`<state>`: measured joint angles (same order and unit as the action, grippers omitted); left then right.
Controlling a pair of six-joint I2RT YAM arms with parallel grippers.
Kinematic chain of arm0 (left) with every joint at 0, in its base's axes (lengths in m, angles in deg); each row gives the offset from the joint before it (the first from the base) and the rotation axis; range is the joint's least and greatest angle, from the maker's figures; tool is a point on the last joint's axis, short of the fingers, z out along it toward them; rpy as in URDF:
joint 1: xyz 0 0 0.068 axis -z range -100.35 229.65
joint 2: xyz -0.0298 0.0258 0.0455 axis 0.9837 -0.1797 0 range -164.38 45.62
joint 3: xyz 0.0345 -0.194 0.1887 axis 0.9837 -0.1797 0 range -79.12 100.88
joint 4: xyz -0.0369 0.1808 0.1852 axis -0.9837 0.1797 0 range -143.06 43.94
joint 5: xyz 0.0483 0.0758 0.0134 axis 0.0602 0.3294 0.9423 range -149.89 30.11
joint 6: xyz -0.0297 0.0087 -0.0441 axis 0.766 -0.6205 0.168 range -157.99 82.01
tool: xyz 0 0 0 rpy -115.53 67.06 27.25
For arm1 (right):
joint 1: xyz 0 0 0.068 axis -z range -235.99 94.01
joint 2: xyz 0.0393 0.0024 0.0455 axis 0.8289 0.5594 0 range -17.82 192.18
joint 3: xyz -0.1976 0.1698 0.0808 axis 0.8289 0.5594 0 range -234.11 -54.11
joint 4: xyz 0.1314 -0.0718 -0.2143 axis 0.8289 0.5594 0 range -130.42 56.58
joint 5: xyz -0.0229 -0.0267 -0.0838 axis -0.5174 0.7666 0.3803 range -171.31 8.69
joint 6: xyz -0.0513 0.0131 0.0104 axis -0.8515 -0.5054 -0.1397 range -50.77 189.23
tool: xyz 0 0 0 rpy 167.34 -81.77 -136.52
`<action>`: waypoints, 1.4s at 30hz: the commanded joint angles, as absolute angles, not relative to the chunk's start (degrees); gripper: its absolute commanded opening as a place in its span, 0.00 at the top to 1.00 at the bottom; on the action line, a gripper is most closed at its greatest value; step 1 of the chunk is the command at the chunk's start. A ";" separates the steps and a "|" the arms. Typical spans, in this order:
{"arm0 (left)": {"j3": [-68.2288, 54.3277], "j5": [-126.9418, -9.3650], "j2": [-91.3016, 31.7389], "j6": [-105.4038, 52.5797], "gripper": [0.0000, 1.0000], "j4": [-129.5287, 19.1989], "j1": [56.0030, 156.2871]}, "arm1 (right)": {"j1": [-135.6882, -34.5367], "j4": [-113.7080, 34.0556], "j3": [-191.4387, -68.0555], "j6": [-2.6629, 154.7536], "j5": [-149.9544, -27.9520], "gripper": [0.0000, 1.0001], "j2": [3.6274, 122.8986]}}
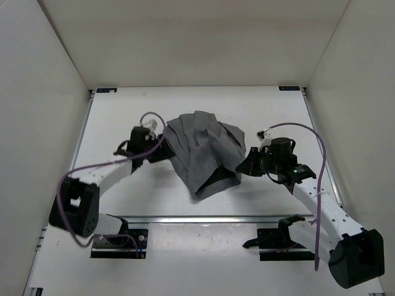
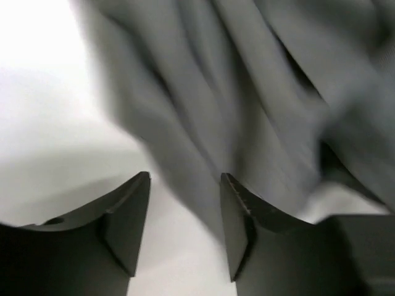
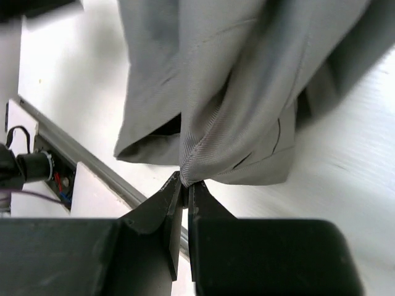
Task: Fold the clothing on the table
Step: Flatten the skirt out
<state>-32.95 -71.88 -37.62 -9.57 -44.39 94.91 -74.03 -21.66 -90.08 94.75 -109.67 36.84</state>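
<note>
Two end effectors flank the clothing [image 1: 200,154], which sits bunched and partly lifted at the centre of the desk [image 1: 123,111]. Its pleats run from the garment's far edge in the overhead frame down to a narrow end at lower centre. The right end effector [image 3: 185,183] is clamped on a fold at the garment's lower right, and the cloth rises straight out of its closed tips. The left end effector [image 2: 185,179] stands parted, with nothing between its fingers [image 2: 126,216]. In its wrist view the gray cloth fills the upper right, with its edge just beyond the right-hand tip and bare desk at the left. The left arm [image 1: 105,169] reaches in low from the lower left of the overhead frame, its wrist aimed at the garment's left edge. The next move probably depends on advancing onto that edge before closing.
</note>
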 commanded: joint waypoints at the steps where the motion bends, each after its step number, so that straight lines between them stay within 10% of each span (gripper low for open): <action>1: -45.23 -80.53 -27.09 3.34 0.39 -51.95 105.37 | -71.63 -22.93 -89.79 94.72 -110.22 0.99 34.83; 13: -60.66 -84.77 -24.50 31.61 0.25 -77.22 111.45 | -73.83 -26.97 -88.39 95.68 -110.58 0.99 34.91; 42: -67.87 -81.34 -24.15 39.17 0.25 -74.67 117.70 | -71.89 -28.56 -87.86 94.89 -112.87 1.00 32.46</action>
<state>-67.96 -82.42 -22.47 37.75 -71.65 116.92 -71.36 -25.46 -87.96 94.75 -112.03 33.10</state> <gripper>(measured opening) 0.748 0.028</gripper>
